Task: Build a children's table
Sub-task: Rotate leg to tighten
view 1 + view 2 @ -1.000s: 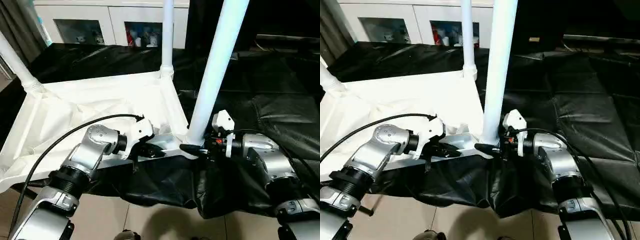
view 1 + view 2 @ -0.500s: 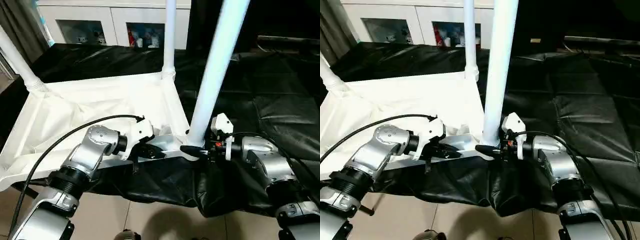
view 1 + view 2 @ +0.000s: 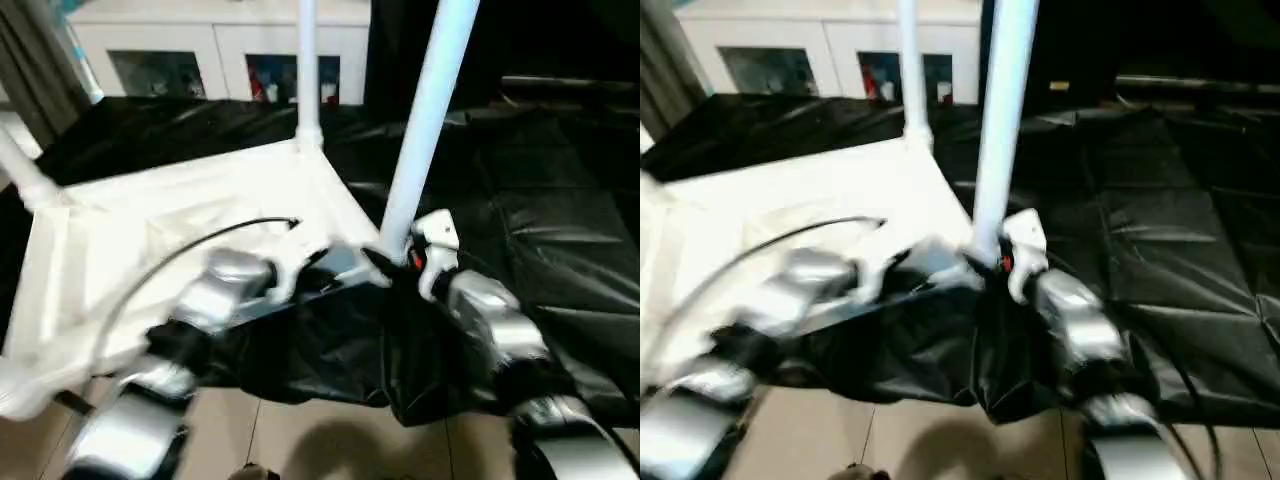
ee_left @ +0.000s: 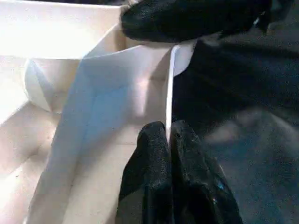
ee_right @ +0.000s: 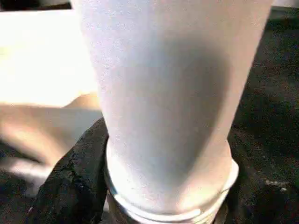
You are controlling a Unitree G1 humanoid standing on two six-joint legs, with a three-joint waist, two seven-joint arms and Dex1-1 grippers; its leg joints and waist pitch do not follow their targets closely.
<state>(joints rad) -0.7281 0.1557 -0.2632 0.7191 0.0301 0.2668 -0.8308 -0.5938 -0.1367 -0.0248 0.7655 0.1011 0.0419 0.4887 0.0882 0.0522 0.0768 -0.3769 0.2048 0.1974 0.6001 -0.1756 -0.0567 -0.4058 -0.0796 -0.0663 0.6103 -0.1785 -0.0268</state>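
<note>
Upside down on the black sheet [image 3: 560, 220] lies the children's table [image 3: 150, 240], its ribbed underside facing up and its legs rising from the corner sockets. At its near edge, the left gripper [image 4: 169, 140] is pinched tight on the table's thin rim, both black fingertips pressed together with the wall between them. Further right, at the near right corner, the right gripper [image 3: 385, 268] straddles the base of the nearest leg [image 3: 425, 120], its black fingers [image 5: 77, 172] hugging either side just above the socket.
</note>
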